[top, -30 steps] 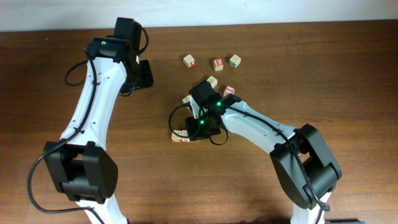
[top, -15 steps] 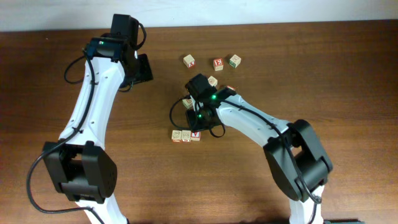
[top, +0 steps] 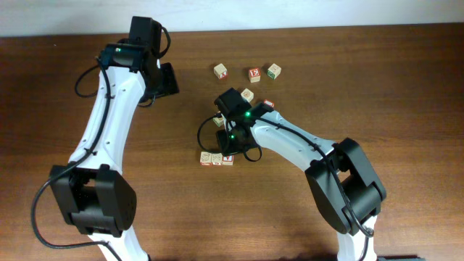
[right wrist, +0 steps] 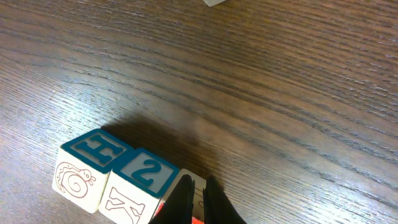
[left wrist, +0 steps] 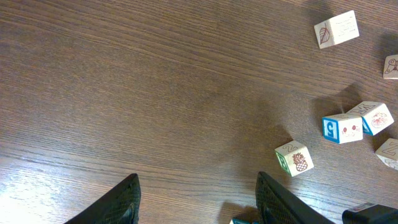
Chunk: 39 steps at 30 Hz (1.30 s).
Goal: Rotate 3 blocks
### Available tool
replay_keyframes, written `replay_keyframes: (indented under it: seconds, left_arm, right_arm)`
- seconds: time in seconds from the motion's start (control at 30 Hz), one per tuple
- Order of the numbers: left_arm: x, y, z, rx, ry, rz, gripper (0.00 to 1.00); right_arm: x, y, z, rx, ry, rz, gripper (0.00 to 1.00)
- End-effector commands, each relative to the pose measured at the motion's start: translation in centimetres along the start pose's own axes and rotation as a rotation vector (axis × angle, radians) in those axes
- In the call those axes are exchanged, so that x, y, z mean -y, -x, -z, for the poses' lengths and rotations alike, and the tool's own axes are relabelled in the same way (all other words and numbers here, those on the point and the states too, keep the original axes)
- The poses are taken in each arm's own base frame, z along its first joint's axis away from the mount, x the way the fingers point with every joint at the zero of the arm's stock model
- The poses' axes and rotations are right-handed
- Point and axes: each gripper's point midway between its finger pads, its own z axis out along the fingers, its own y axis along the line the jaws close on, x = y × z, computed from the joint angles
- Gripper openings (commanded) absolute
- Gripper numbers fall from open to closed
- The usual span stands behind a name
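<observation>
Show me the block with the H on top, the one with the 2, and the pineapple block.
H block (right wrist: 94,149): right wrist view, teal top face.
2 block (right wrist: 144,174): right wrist view, teal top face.
pineapple block (left wrist: 300,162): left wrist view, pineapple picture.

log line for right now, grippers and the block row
left gripper open above table | right gripper shut, tips at red block | H block, 2 block, red block in a row
</observation>
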Motion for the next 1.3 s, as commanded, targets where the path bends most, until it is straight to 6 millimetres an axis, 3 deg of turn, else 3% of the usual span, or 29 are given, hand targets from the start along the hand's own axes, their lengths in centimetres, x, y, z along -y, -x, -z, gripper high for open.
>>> replay_keyframes:
  seconds: [0.0,0.07,0.1,0.17,0.27,0.33,0.4,0.5,0.63,0.8,0.93,1.27]
  left_arm:
    - [-0.1,0.2,0.4,0.012,0.004,-0.012,0.57]
    - [-0.1,0.2,0.4,0.012,0.004,-0.012,0.57]
    - [-0.1,0.2,0.4,0.012,0.004,-0.013,0.57]
    - [-0.1,0.2,0.4,0.012,0.004,-0.05,0.59]
    - [-0.4,-0.5,0.7,-0.018,0.015,-0.067,0.59]
    - [0.1,-2.6,1.1,-0.109,-0.038,-0.181,0.52]
    - [0.3,-4.6,1.0,-0.197,-0.072,-0.237,0.39]
    - [-0.5,-7.0,-0.5,-0.28,-0.051,-0.237,0.0]
    - [0.2,-12.3,-4.7,-0.422,-0.167,-0.283,0.0]
    - [0.5,-16.1,-9.2,-0.442,-0.252,-0.281,0.0]
    - [2.3,-16.9,-9.5,-0.437,-0.38,-0.292,0.0]
    - [2.3,-18.3,-10.3,-0.452,-0.411,-0.291,0.0]
  right_arm:
    - [-0.7,0.2,-0.1,0.0,0.012,0.009,0.09]
    - [-0.6,0.6,-0.1,0.019,0.003,0.011,0.09]
    - [-0.7,1.1,0.3,0.034,0.009,0.011,0.14]
    - [-0.8,3.9,3.5,0.121,0.033,-0.005,0.29]
    - [0.1,6.7,9.8,0.224,0.05,-0.009,0.3]
    - [1.5,6.4,13.7,0.233,0.053,-0.028,0.3]
    - [1.9,4.5,14.4,0.145,0.156,-0.032,0.3]
    - [2.4,1.7,12.0,0.024,0.244,-0.075,0.23]
    - [2.2,-1.7,8.0,-0.058,0.346,-0.105,0.13]
    - [2.2,-1.9,4.7,-0.046,0.413,-0.145,0.11]
    - [2.7,-2.3,2.6,-0.091,0.405,-0.191,0.08]
    - [3.0,-3.9,1.8,-0.137,0.398,-0.236,0.04]
